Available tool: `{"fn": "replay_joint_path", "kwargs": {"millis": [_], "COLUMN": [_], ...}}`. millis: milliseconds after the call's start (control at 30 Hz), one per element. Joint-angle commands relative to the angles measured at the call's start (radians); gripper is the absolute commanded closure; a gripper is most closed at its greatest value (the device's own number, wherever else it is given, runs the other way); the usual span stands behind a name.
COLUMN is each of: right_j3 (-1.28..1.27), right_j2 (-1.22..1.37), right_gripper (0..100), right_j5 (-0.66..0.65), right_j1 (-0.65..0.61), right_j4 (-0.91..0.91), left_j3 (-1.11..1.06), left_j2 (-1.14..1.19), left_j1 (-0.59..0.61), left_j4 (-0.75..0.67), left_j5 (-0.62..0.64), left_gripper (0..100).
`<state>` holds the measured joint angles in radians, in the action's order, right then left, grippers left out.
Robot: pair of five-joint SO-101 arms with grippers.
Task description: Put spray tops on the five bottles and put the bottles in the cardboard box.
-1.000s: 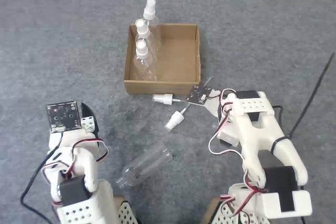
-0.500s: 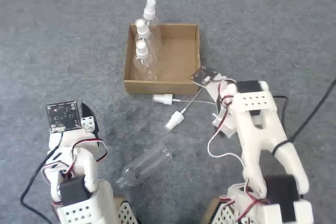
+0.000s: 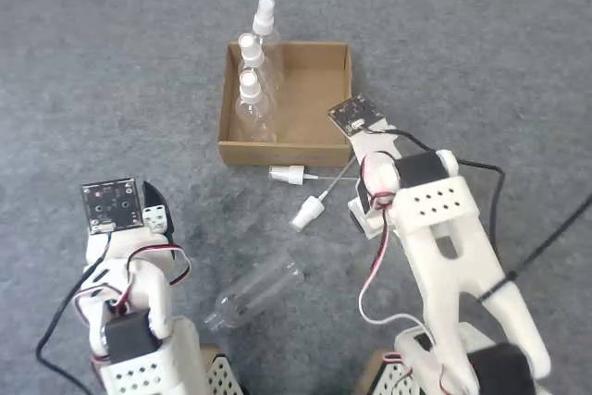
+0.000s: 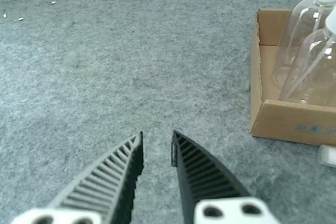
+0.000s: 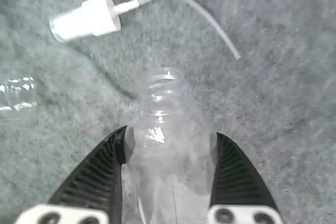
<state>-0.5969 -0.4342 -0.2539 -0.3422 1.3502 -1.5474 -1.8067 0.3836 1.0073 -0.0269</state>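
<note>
My right gripper [image 5: 170,136] is shut on a clear open-necked bottle [image 5: 168,124], its neck pointing at a white spray top [image 5: 84,18] lying on the carpet. In the high view the right arm [image 3: 416,196] stands just in front of the cardboard box [image 3: 319,150], beside two loose spray tops [image 3: 287,174] [image 3: 308,215]. A second open bottle [image 3: 259,289] lies on its side nearer the arm bases. Three capped bottles [image 3: 252,104] stand at the box's left side. My left gripper [image 4: 157,148] hovers over bare carpet, its fingers a narrow gap apart with nothing between them.
Thin dip tubes [image 5: 189,1] from the spray tops cross on the carpet ahead of the held bottle. The box's right half [image 3: 319,90] is bare cardboard. Grey carpet [image 3: 120,90] stretches to the left of the box.
The right arm has swung left and toward the box, bringing its wrist over the carpet beside the loose spray tops. The left arm and the loose items have not moved.
</note>
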Motion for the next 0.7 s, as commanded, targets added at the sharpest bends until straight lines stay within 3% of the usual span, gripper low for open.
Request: {"fn": "replay_joint_path", "kwargs": {"millis": [0, 367, 667], "right_j3": [0.031, -0.238, -0.282], "right_j2": [-0.107, -0.375, -0.461], "right_gripper": [92.0, 92.3, 92.3], "right_j5": [0.018, 0.021, 0.098], "right_j1": [-0.001, 0.007, 0.163], "right_j4": [0.004, -0.162, -0.208], "left_j3": [0.004, 0.004, 0.002], "left_j2": [-0.012, -0.012, -0.012], "left_j1": [-0.003, -0.003, -0.057], "left_j4": [-0.035, -0.035, -0.028], "left_j5": [-0.009, -0.009, -0.011], "left_gripper": [91, 91, 91]}}
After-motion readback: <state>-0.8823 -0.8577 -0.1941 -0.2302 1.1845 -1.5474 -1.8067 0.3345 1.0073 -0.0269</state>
